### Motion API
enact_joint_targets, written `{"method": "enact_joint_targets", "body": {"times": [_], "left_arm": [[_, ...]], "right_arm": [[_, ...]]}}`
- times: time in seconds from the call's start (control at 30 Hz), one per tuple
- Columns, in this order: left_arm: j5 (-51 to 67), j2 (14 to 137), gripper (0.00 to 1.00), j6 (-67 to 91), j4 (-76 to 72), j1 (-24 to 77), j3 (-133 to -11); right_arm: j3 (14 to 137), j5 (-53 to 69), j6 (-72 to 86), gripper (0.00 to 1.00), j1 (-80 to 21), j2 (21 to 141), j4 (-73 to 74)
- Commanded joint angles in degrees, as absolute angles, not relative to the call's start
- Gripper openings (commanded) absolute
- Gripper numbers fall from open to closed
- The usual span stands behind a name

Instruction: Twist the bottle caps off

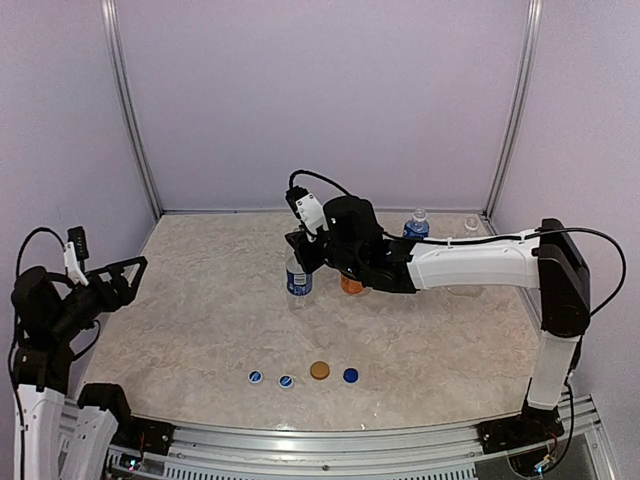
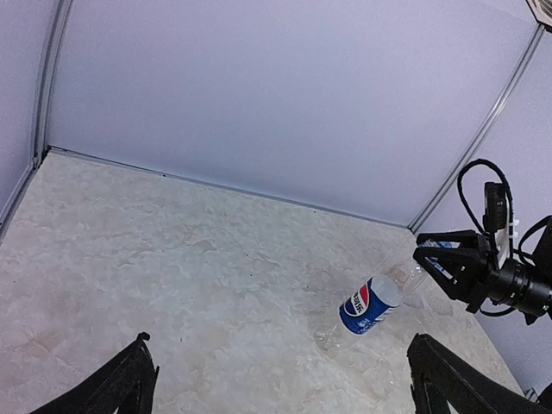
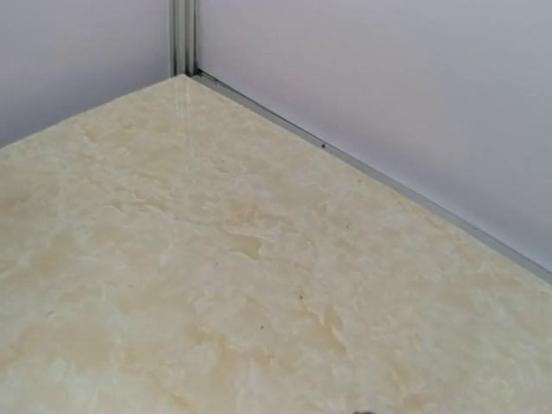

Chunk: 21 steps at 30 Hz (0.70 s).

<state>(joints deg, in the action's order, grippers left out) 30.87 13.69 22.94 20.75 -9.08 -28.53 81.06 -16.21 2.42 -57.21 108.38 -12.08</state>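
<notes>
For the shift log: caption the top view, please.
Four loose caps line the table front; right gripper holds the Pepsi bottle, left gripper open aside.

A robotics test cell is indicated — a marble-patterned table (image 1: 200, 300) is enclosed by plain pale wall panels (image 1: 320, 100) set in aluminium posts (image 1: 130, 110), and a cabled left arm (image 1: 50, 310) and right arm (image 1: 470, 262) are mounted by a metal rail (image 1: 350, 435) along the near edge.

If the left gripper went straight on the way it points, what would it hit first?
Probably the bare table, passing just beside the Pepsi bottle; depth is unclear.
</notes>
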Motion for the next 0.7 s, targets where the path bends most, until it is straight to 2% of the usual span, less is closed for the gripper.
{"method": "enact_joint_targets", "body": {"times": [0.0, 0.27, 0.3, 0.4, 0.47, 0.53, 0.57, 0.6, 0.67], "left_arm": [[30.6, 13.1, 0.99, 23.5, 19.4, -10.0, -27.9], [32.9, 13.3, 0.99, 23.7, 18.5, -10.1, -27.6], [32.9, 13.3, 0.99, 23.6, 18.5, -10.1, -27.6], [33.1, 13.4, 0.99, 23.3, 18.5, -10.1, -27.6], [33.3, 13.4, 0.99, 23.1, 18.5, -10.0, -27.6], [33.5, 13.5, 0.99, 23.0, 18.5, -10.0, -27.6], [33.7, 13.5, 0.99, 22.7, 18.7, -10.0, -27.7], [33.9, 13.4, 0.99, 22.5, 18.8, -9.9, -27.7], [33.8, 13.4, 0.99, 21.9, 19.2, -9.6, -27.8]], "right_arm": [[83.5, -19.1, 0.7, 0.00, -57.4, 111.0, -12.1], [87.6, -20.2, -1.2, 0.00, -57.5, 114.1, -6.1], [88.5, -20.0, -1.1, 0.05, -57.5, 114.5, -5.0], [90.8, -19.1, -1.2, 0.47, -57.5, 115.3, -2.7], [91.5, -18.9, -1.2, 0.67, -57.5, 115.3, -2.3], [91.9, -18.8, -1.2, 0.82, -57.5, 114.9, -2.2], [92.1, -18.7, -1.2, 0.94, -57.5, 114.7, -2.0], [92.2, -18.8, -1.1, 0.98, -57.5, 114.4, -1.9], [92.9, -18.7, -0.9, 0.99, -57.5, 113.9, -1.2]]}}
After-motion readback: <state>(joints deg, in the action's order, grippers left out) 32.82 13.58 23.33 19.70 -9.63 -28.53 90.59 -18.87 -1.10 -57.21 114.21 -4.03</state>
